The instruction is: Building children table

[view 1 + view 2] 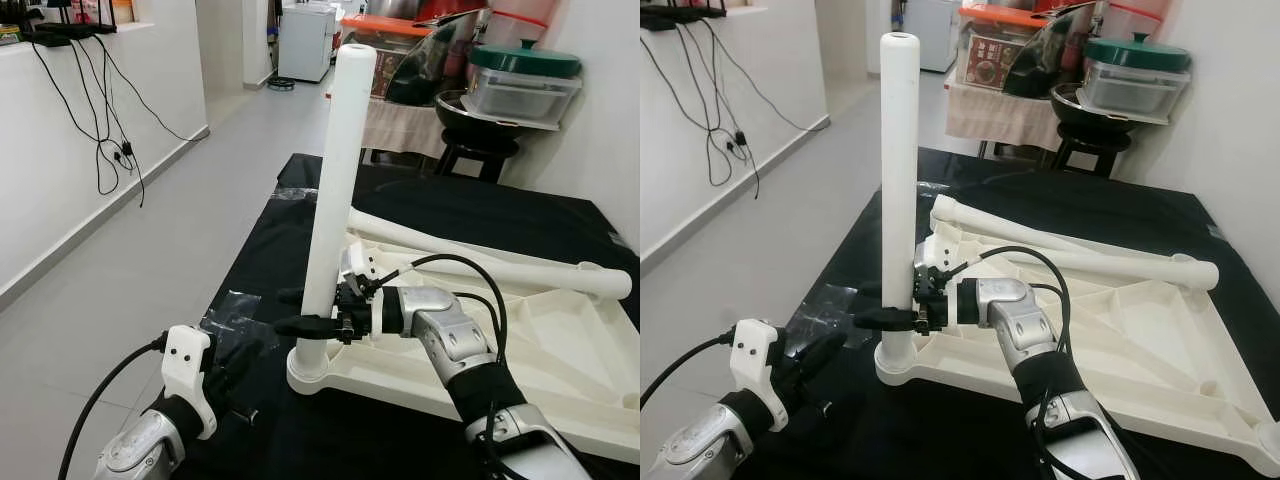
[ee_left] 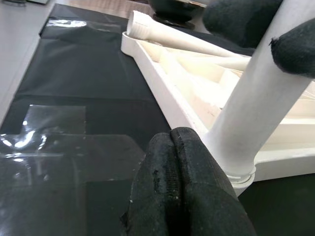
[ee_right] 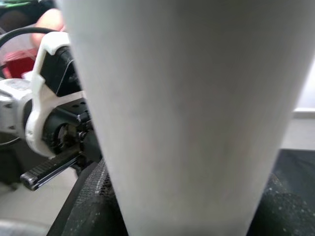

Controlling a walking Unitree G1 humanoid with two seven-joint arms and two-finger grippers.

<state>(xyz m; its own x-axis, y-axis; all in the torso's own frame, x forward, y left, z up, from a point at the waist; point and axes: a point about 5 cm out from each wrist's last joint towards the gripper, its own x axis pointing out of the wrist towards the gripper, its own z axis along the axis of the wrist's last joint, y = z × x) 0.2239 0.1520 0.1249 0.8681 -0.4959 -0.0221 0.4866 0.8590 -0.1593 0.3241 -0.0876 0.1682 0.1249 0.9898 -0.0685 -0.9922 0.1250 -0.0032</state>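
Note:
The white children's table top (image 1: 560,360) lies upside down on a black cloth. One white leg (image 1: 335,190) stands upright in the socket at its near left corner. My right gripper (image 1: 305,325) is shut on the lower part of this leg, one finger on each side; the right wrist view has the leg (image 3: 187,113) close up between the pads. A second white leg (image 1: 480,255) lies loose across the table top. My left gripper (image 1: 235,365) hovers low over the cloth just left of the socket, its fingers (image 2: 179,187) pressed together on nothing.
A clear plastic sheet (image 1: 235,305) lies on the black cloth (image 1: 480,205) near the left gripper. The cloth's left edge drops to grey floor (image 1: 170,230). Cables (image 1: 105,110) hang on the white wall at left. A stool with pots and containers (image 1: 520,80) stands behind.

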